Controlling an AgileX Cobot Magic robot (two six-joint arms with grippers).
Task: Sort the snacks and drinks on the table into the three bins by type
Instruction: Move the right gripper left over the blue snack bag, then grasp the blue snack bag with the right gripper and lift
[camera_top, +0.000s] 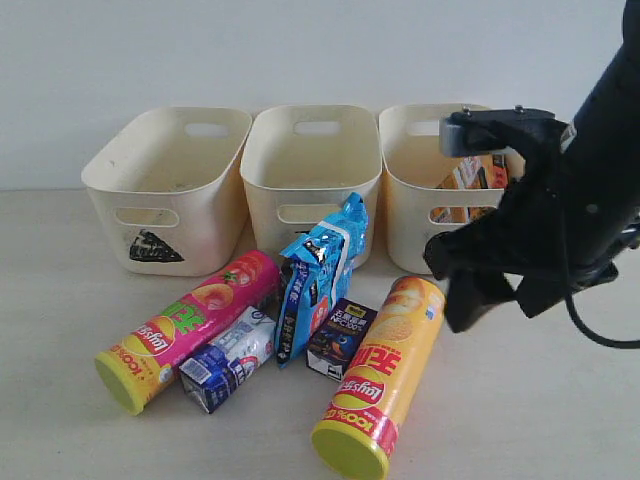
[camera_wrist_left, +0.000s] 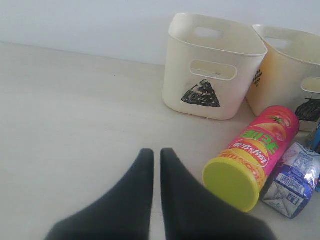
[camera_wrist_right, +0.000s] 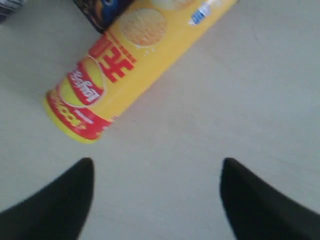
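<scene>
The right arm (camera_top: 565, 190) comes in from the right and bends down in front of the right bin (camera_top: 405, 215), wrist aimed at the table (camera_top: 60, 300). The right gripper (camera_wrist_right: 157, 165) hangs over bare table, jaws spread wide and empty, near the yellow tube (camera_top: 385, 375), which lies on its side. The left gripper (camera_wrist_left: 156, 151) is held well above bare table, jaws pressed together and holding nothing, near the lid of the pink tube (camera_top: 195, 325), also lying down. Between the tubes are the blue-white carton (camera_top: 225, 365), the dark carton (camera_top: 340, 338) and the blue bag (camera_top: 315, 270), which is propped up before the middle bin (camera_top: 265, 225). The orange packet (camera_top: 468, 180) is in the right bin, and the triangle bin (camera_top: 200, 220) stands leftmost
</scene>
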